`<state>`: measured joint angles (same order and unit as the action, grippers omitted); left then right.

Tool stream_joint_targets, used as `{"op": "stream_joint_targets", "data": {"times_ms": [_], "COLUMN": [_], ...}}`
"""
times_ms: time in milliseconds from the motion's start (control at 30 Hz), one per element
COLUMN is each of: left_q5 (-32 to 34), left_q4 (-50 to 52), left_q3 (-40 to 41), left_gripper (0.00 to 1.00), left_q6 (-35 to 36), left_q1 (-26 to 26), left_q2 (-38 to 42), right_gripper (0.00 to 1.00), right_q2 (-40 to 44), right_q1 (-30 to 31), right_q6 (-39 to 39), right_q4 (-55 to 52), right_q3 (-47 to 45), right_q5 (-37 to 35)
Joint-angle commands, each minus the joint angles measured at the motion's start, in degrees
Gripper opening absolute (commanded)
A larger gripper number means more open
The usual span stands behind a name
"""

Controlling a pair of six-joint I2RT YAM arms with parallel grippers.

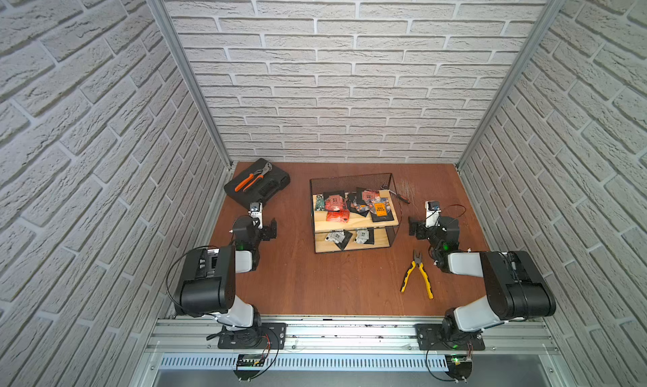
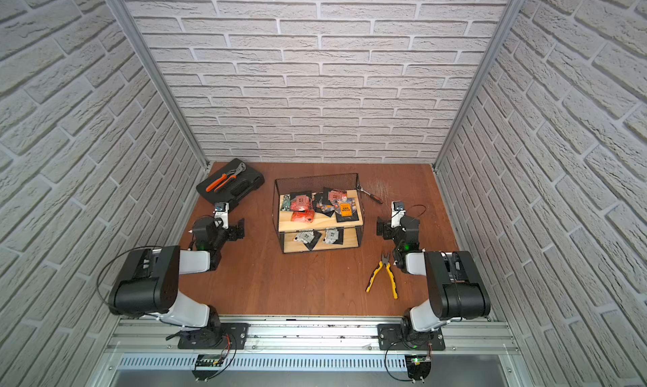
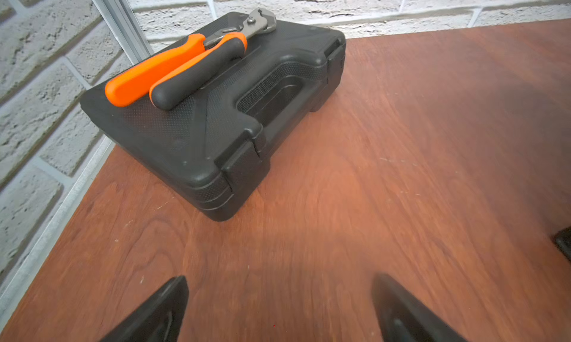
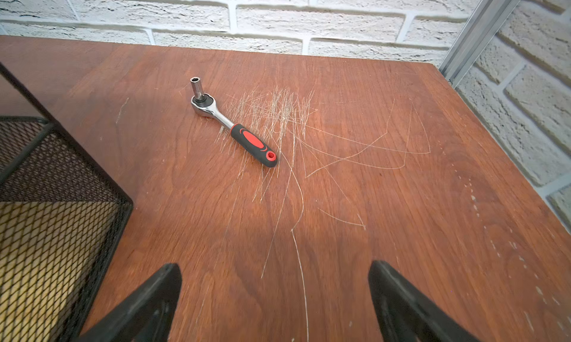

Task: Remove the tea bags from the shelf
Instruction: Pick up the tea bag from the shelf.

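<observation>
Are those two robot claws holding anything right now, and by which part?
Nothing is held. The left gripper and the right gripper are both open and empty.

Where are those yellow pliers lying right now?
In both top views the yellow pliers lie on the table, front-right of the shelf, beside the right arm.

table, red-brown wood, scratched at the far right. on it i see the shelf at centre, a black case in the far left corner with orange pliers on its lid, a ratchet near the shelf's far right corner, and yellow pliers at near right. tea bags crowd the shelf's upper board; a few lie on the lower.
</observation>
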<state>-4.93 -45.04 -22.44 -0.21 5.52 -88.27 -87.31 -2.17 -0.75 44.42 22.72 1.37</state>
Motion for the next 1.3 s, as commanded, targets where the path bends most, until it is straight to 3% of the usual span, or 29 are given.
{"op": "stream_joint_targets", "data": {"times_ms": [0, 467, 533, 600, 667, 800, 967, 1067, 1100, 1133, 1167, 1200, 1233, 1267], "left_q5": [0.36, 0.43, 1.61, 4.90, 8.00, 11.73, 18.29, 25.00, 30.04, 32.03, 30.08, 26.59, 22.93, 14.53], "left_q4": [-3.06, -3.28, 0.07, 10.50, 20.55, 23.67, 32.53, 37.70, 41.52, 51.54, 62.49, 71.23, 71.90, 70.60], "left_q3": [-0.95, -0.82, -1.76, -5.81, -10.17, -12.33, -20.01, -25.89, -28.90, -33.64, -38.36, -42.22, -42.06, -41.14], "left_gripper": [0.98, 0.98, 0.98, 0.98, 0.98, 0.98, 0.98, 0.98, 0.98, 0.98, 0.98, 0.98, 0.98, 0.98], "left_q6": [-0.50, -0.49, -0.58, -1.02, -2.56, -5.90, -6.59, -4.86, -7.24, -15.05, -21.88, -28.12, -32.51, -35.24], "left_q1": [0.48, 0.46, 0.25, -0.62, -1.15, -3.03, -8.42, -13.89, -15.77, -16.21, -15.82, -15.06, -13.99, -11.32], "left_q2": [-0.49, -0.33, 1.46, 5.31, 8.36, 14.34, 21.64, 25.48, 26.02, 26.29, 26.19, 25.83, 25.78, 25.72], "right_gripper": [0.99, 0.99, 0.99, 0.99, 0.99, 0.99, 0.99, 0.99, 0.99, 0.99, 0.99, 0.99, 0.99, 0.89], "right_q2": [0.38, 0.99, 4.13, 6.41, 8.72, 15.93, 26.98, 30.00, 29.80, 29.50, 29.70, 30.27, 30.83, 31.01], "right_q1": [0.28, 0.32, 0.40, 0.41, 0.37, 0.48, 1.09, 1.21, 1.15, 1.12, 1.01, 0.25, 0.15, 0.38], "right_q6": [-0.34, -0.11, 0.21, 0.85, 1.07, 3.44, 5.47, 18.69, 24.12, 30.97, 35.55, 36.14, 35.13, 34.65], "right_q4": [2.86, 2.10, -8.57, -18.77, -22.14, -24.66, -40.29, -56.37, -65.48, -74.38, -75.76, -73.43, -71.95, -72.33], "right_q3": [0.42, 0.82, 5.14, 10.13, 12.42, 14.23, 24.37, 35.72, 40.77, 44.93, 45.20, 43.86, 43.34, 43.82], "right_q5": [0.26, -0.18, -0.96, -1.89, -1.71, -5.58, -7.76, -9.27, -9.31, -11.06, -10.42, -4.77, -0.46, 1.01]}}
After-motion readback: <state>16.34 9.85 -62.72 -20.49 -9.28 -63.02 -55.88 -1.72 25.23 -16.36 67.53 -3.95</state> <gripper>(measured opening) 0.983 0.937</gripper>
